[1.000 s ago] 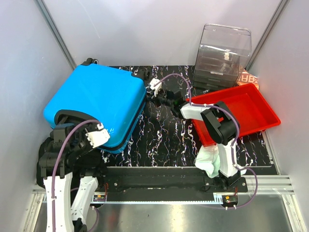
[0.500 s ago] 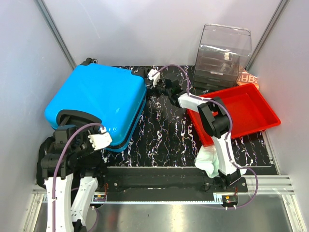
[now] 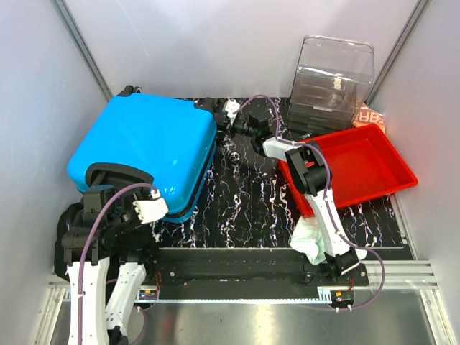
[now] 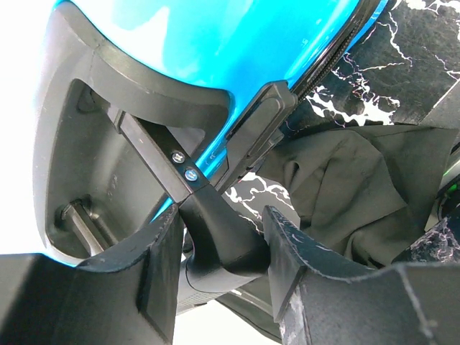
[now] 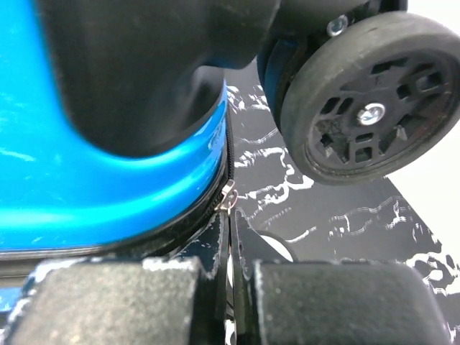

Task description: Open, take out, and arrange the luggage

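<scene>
The luggage (image 3: 144, 147) is a large bright blue hard-shell suitcase lying closed on the left of the marbled black mat. My left gripper (image 3: 149, 208) is at its near end, partly open around the black handle (image 4: 215, 230), with one finger (image 4: 154, 273) on each side of the handle's end. My right gripper (image 3: 230, 115) reaches to the suitcase's far right corner. In the right wrist view the right gripper (image 5: 231, 219) is pinched shut on the small metal zipper pull (image 5: 228, 195) at the black zipper seam of the blue shell (image 5: 108, 180), beside a black wheel (image 5: 366, 108).
A red plastic tray (image 3: 392, 154) sits at the right. A clear plastic drawer box (image 3: 334, 75) stands behind it, with an orange item (image 3: 371, 115) beside it. A white cloth (image 3: 310, 241) lies by the right arm's base. Dark cloth (image 4: 345, 187) lies under the suitcase's near end.
My right gripper has moved up the suitcase's right edge toward its far corner by the wheel. The left gripper and the suitcase's near end have shifted slightly.
</scene>
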Tool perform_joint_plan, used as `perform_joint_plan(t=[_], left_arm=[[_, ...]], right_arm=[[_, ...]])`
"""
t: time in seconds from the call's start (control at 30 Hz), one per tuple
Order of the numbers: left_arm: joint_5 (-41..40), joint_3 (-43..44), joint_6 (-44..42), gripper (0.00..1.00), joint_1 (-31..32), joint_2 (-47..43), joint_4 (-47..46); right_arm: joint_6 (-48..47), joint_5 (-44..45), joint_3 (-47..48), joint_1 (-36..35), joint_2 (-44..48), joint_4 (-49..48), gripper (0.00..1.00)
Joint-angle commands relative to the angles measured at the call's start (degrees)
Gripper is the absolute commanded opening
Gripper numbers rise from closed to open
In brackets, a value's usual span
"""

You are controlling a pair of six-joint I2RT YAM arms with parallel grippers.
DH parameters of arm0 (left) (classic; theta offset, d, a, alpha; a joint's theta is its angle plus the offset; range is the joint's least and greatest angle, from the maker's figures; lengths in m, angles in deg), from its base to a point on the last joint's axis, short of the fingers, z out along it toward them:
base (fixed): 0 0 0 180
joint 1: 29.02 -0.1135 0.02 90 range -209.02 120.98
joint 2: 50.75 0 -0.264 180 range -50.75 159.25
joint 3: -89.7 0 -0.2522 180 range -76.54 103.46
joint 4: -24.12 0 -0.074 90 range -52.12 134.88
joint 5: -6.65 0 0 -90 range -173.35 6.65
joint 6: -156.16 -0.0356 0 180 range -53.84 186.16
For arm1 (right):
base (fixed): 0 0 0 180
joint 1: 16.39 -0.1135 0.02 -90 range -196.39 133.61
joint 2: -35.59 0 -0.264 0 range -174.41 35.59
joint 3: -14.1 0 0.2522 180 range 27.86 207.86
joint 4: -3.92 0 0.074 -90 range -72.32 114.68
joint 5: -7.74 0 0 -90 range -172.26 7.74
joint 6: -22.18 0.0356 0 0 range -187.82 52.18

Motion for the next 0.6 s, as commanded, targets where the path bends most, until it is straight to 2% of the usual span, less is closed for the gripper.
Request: perform_joint_plan(t=[0.0, 0.03, 0.07, 0.2, 0.43, 0.5, 0.57], left_arm=[[3.01, 1.79, -1.0, 0.59, 0.88, 1.11, 12.87], [3.19, 2.49, 0.15, 0.86, 0.97, 1.29, 11.47], [3.45, 3.2, 1.56, 0.99, 0.88, 1.55, 10.33], [8.18, 11.17, 10.51, 0.99, 0.88, 5.67, 5.66], [23.55, 21.04, 25.29, 0.99, 0.97, 17.19, -0.14], [24.46, 22.44, 30.63, 0.99, 2.8, 20.61, -4.42], [19.04, 22.45, 36.16, 0.99, 8.24, 23.16, -8.65]], right_arm=[[3.16, -7.91, 0.44, 1.21, 3.77, -19.27, 0.0], [4.04, -8.09, -2.0, 1.12, 4.3, -20.25, 0.0], [4.65, -8.35, -3.25, 1.12, 4.91, -21.04, 0.0], [8.26, -10.2, -8.43, 1.12, 7.2, -24.81, 0.0], [8.62, -10.64, -18.27, -0.64, 12.03, -28.77, 0.0], [8.27, -9.68, -22.83, -1.42, 14.75, -30.09, 0.0], [6.6, -8.89, -25.92, -2.04, 17.9, -29.84, 0.0]])
